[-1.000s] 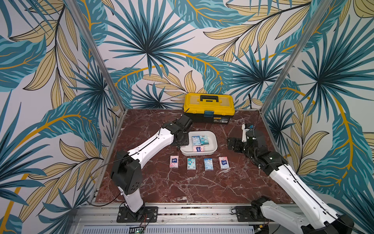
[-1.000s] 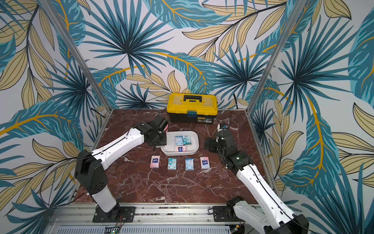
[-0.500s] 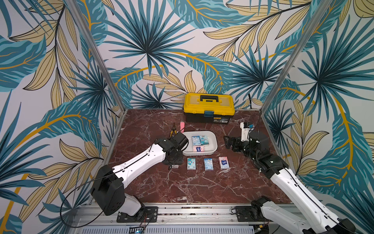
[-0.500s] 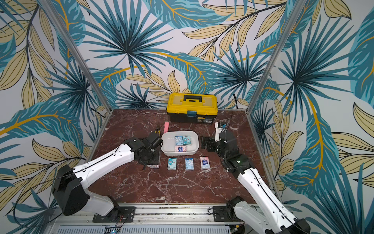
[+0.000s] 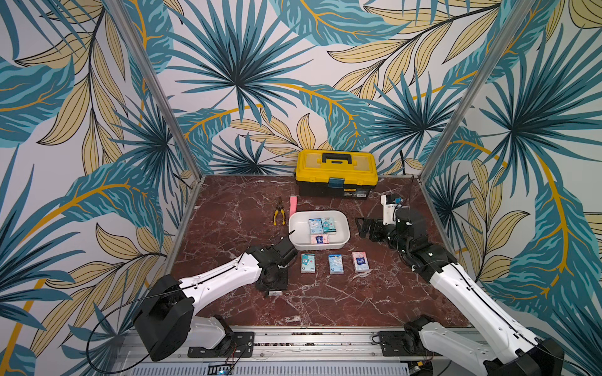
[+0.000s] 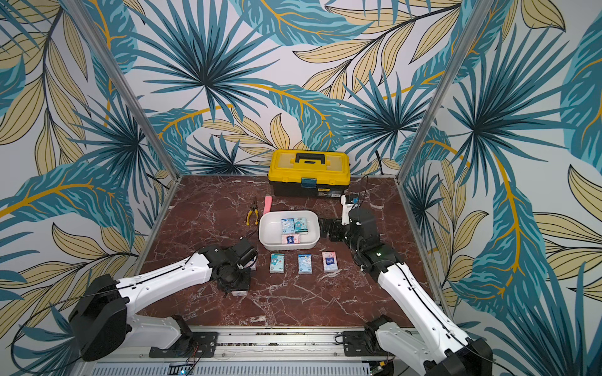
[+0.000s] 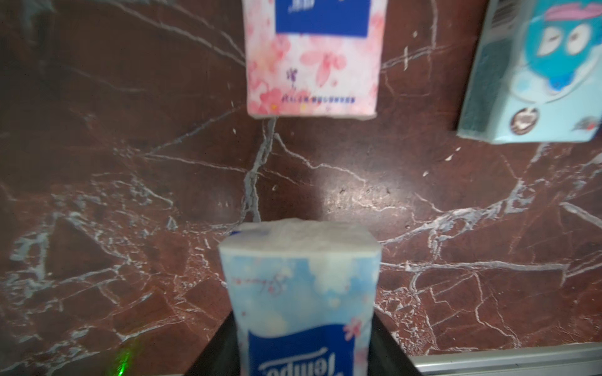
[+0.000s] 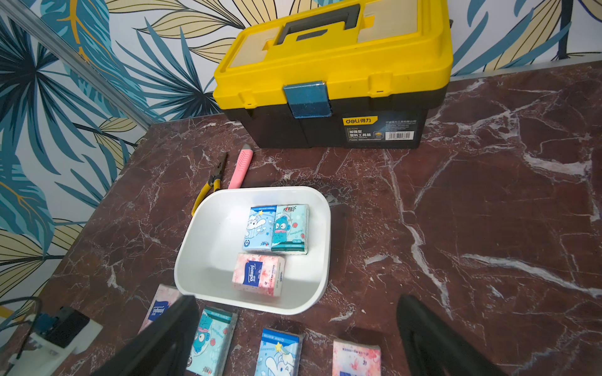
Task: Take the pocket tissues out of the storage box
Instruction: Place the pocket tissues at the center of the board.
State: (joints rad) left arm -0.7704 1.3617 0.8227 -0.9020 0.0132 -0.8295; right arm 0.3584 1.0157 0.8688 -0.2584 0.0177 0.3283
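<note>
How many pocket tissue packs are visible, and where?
8. Three packs lie in the storage box. Four packs form a row in front of it, the leftmost mostly hidden from above by the left arm. The left gripper holds the eighth pack.

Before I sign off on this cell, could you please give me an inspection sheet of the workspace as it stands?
Surface: red marble tabletop, no spills seen.
Job's things: white storage box holds three pocket tissues; four more lie on the tabletop before it; one light blue pack is gripped.
Clutter: yellow-and-black toolbox, yellow-handled pliers, pink utility knife, all behind the box.
Grippers: left gripper shut on the light blue pack; right gripper open, empty, beside the box.
Cables: black cable loops by the left arm's base.
Surroundings: palm-leaf wallpaper, aluminium frame posts.
</note>
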